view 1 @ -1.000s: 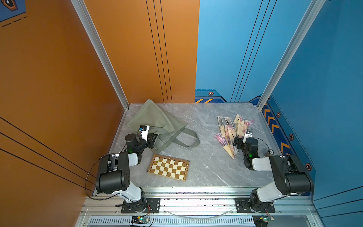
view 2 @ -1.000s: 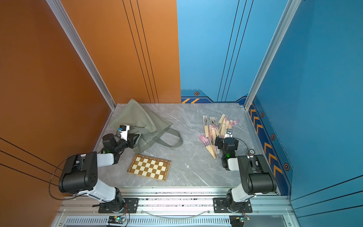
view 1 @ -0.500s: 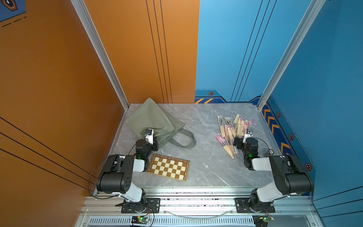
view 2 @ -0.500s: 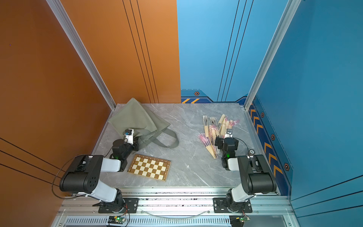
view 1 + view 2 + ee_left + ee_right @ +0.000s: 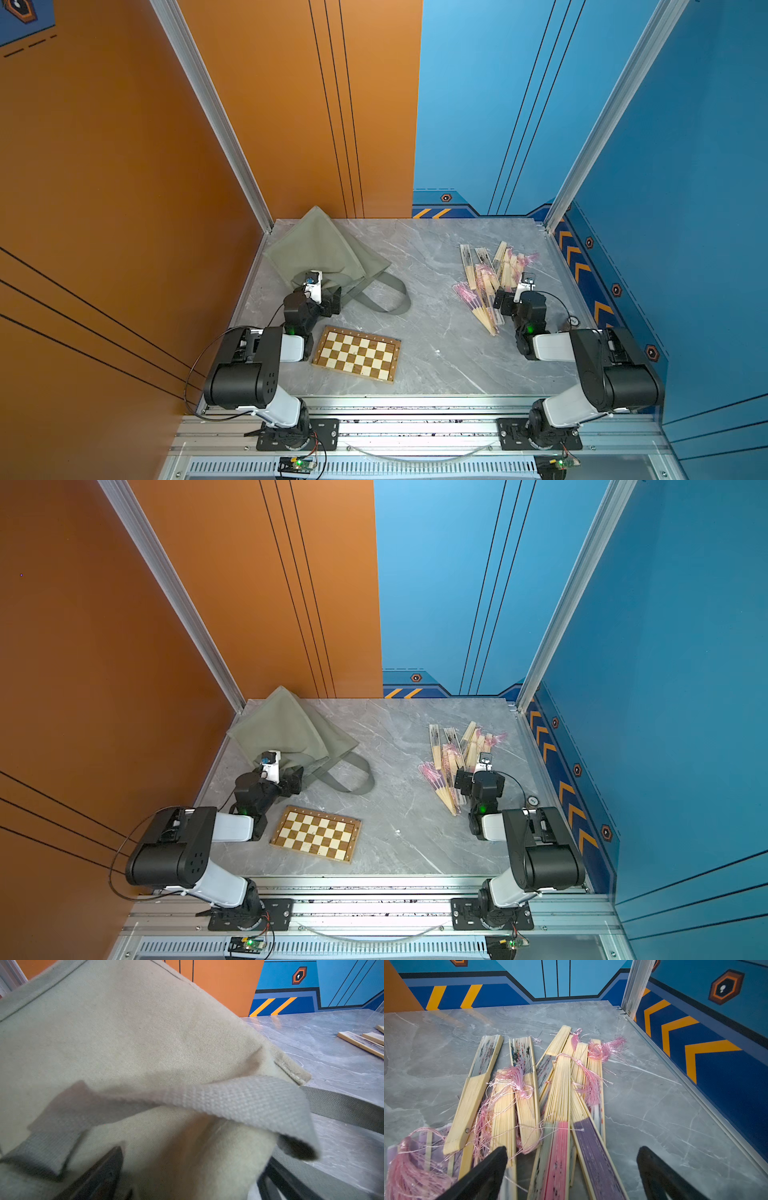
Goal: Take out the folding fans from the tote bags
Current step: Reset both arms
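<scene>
Lowered since a second ago, the left fingers (image 5: 99, 1174) now stand apart at the mouth of the tote bag (image 5: 324, 249), with its fabric between them. The right fingers (image 5: 488, 1169), also apart, straddle the near ends of the folding fans (image 5: 560, 1095) piled on the table (image 5: 428, 299).

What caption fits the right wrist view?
Open right tool poised at a pile of closed folding fans on the grey marble table.

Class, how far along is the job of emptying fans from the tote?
Done: a pile of folding fans lies outside the tote bag. In hand: nothing; the left hand is open at the tote, the right hand open over the pile. Left: the tote's inside is hidden, so more fans may remain.
</scene>
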Motion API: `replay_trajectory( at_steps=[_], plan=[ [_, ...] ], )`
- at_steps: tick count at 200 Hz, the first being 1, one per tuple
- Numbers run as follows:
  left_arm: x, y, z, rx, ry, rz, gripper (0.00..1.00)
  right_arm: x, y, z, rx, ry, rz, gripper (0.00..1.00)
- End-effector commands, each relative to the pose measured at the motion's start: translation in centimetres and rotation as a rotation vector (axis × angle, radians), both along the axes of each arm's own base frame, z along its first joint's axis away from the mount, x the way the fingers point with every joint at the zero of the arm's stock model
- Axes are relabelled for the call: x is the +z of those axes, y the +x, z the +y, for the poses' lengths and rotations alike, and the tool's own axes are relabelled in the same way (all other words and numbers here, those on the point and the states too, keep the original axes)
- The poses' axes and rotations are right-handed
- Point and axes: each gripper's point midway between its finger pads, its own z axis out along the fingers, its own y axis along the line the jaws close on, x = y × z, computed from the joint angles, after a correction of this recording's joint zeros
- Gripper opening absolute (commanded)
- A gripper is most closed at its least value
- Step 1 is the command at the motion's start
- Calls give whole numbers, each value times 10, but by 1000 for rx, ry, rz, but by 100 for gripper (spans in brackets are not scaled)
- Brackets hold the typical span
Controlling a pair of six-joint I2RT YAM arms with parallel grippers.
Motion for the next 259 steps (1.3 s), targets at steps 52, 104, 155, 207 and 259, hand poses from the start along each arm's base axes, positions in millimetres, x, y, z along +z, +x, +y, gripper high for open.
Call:
replay_trajectory(
  at_steps=[52, 104, 155, 207, 259],
  plan=[
    [-6, 2, 1, -10, -11, 25, 98, 12, 7, -3, -7, -9, -35, 100],
    [-4, 3, 2, 4, -8, 23, 98, 12, 6, -3, -7, -10, -35, 100],
    [-9, 6, 23, 166, 31, 54, 98, 12, 6, -3, -7, -9, -35, 100],
    [-8, 4, 33, 255, 55, 52, 98, 12, 6, -3, -7, -9, -35, 100],
    [-9, 4, 37, 282, 63, 53, 98, 11, 6, -3, -7, -9, -34, 100]
  ],
)
